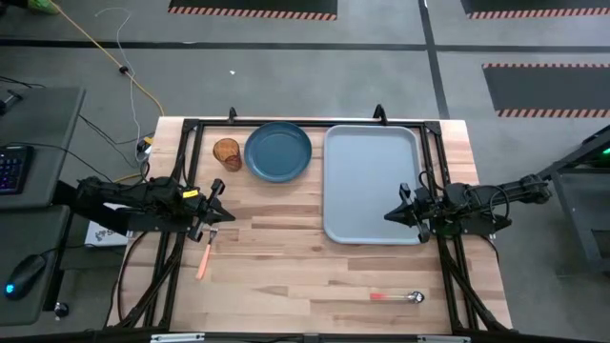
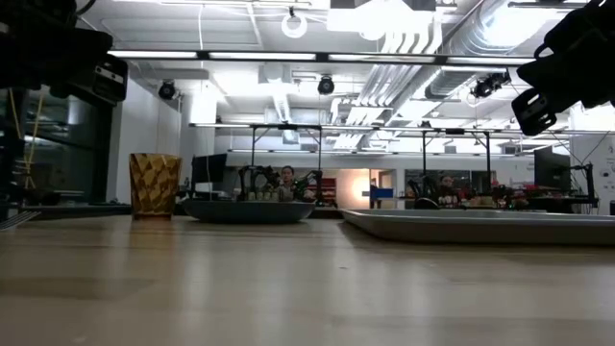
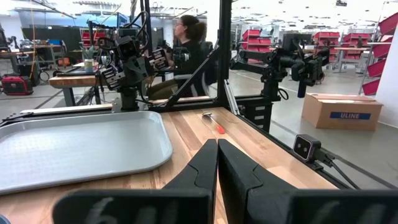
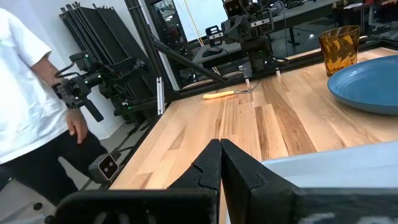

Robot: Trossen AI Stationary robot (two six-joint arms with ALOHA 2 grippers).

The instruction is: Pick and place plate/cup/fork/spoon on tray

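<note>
High view: the tray (image 1: 372, 186) lies bare at about two o'clock on the counter (image 1: 286, 276), nothing loaded yet. The plate (image 1: 277, 151) sits just beside its nine o'clock edge, and the cup (image 1: 227, 153) stands just beyond the plate at nine again. The fork (image 1: 205, 255) lies at eight o'clock, tines just under the left pincer (image 1: 221, 211), which is pinched closed and empty. The spoon (image 1: 396, 297) lies alone at five o'clock. The right pincer (image 1: 393, 215), also closed with nothing held, hovers over the tray's five o'clock corner.

Risks, as I read it: the flat, slim fork could skid away from a closed pincer coming down on it. The plate's low rim gives little to grip. And the cup, so close to the plate, could be tipped in a reach.
</note>
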